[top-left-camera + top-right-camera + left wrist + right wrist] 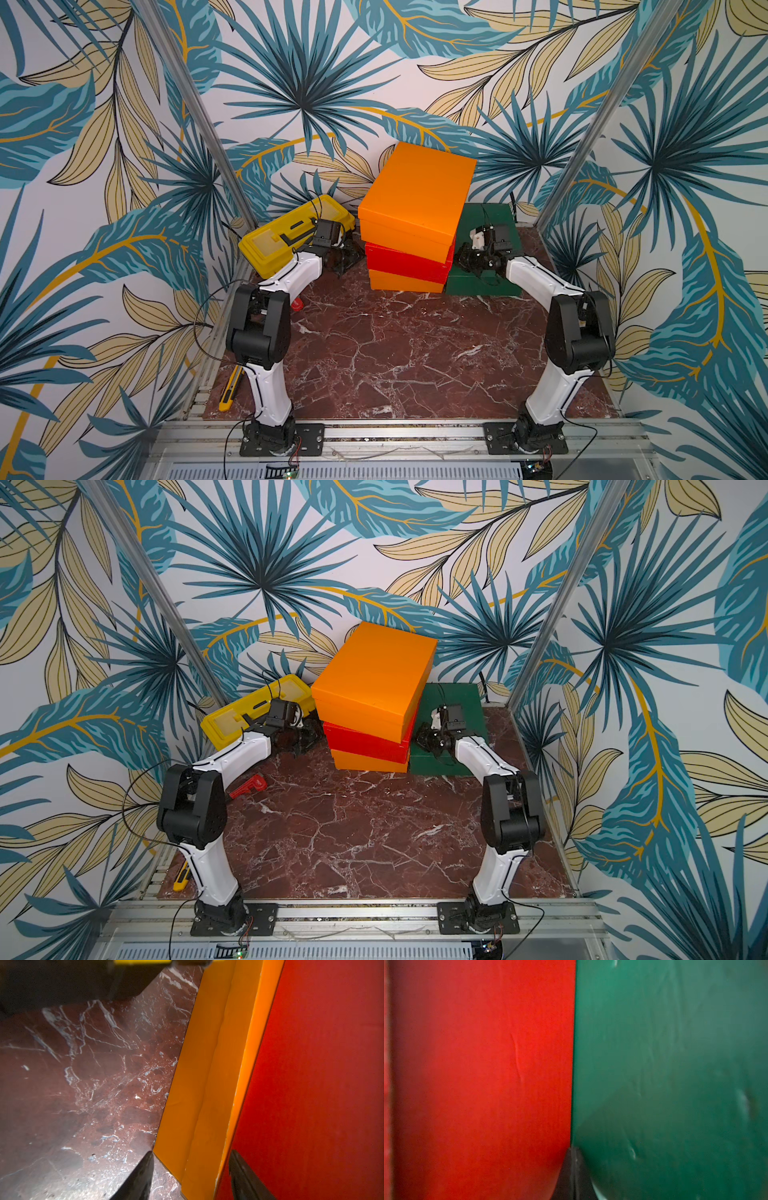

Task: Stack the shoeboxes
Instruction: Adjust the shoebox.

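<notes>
Beside green shoebox (469,286), three-shoebox stack (415,195)

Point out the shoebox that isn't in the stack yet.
The dark green shoebox: it sits directly on the table beside the pile of the top orange shoebox, red shoebox and bottom orange shoebox.

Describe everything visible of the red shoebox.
The red shoebox is plain matte cardboard, lying flat as the middle of a three-box stack: it rests on the lower orange box and carries the upper orange box, which sits skewed over it. The right wrist view shows a faint crease on its side. The green box stands beside the stack, and the shut right tool points along the line where red meets green.
</notes>
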You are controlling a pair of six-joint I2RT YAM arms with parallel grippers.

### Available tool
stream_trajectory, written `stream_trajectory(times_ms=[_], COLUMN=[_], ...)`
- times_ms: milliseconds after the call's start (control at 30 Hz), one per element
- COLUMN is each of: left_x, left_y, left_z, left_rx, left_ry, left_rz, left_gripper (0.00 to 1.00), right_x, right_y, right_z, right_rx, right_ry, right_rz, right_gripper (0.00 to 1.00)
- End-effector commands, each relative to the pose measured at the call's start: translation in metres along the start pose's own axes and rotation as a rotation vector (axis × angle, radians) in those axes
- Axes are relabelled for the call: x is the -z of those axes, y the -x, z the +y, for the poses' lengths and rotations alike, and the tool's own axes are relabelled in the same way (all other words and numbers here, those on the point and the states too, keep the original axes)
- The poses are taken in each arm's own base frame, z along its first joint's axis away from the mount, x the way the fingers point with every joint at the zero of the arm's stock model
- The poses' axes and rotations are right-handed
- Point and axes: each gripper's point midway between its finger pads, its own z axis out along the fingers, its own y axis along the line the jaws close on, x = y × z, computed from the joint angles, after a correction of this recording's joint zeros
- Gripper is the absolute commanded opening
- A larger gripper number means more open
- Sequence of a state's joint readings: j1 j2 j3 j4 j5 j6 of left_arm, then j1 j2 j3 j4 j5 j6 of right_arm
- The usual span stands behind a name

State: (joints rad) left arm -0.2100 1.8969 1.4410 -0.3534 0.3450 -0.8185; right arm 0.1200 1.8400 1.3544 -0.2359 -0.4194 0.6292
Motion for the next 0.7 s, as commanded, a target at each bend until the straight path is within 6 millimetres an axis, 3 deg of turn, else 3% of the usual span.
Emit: stream_trajectory(times_ms=[0,167,467,667], left_x=[-0.001,0.001,0.004,0.004], left_y=[-0.001,-0.002,-0.004,-0.004], left_z=[0.004,0.004,0.005,0.008], left_rx=[-0.02,-0.023,-0.032,-0.029], left_ry=[0.011,0.01,0.01,0.018], left_rz=[-0.014,-0.014,-0.014,-0.017], left_gripper=[0.59,0.59,0.59,0.58], right_x=[-0.018,-0.009,0.036,0.041], right_y=[-0.045,-0.048,-0.033,-0.027], right_z=[-0.023,-0.041,-0.081,-0.052], right_rx=[-0.052,-0.063,-0.127,-0.086], right_ry=[-0.066,-0.164,-0.278,-0.216], right_rz=[0.127,0.117,0.038,0.037], right_gripper=[0.0,0.0,0.0,0.0])
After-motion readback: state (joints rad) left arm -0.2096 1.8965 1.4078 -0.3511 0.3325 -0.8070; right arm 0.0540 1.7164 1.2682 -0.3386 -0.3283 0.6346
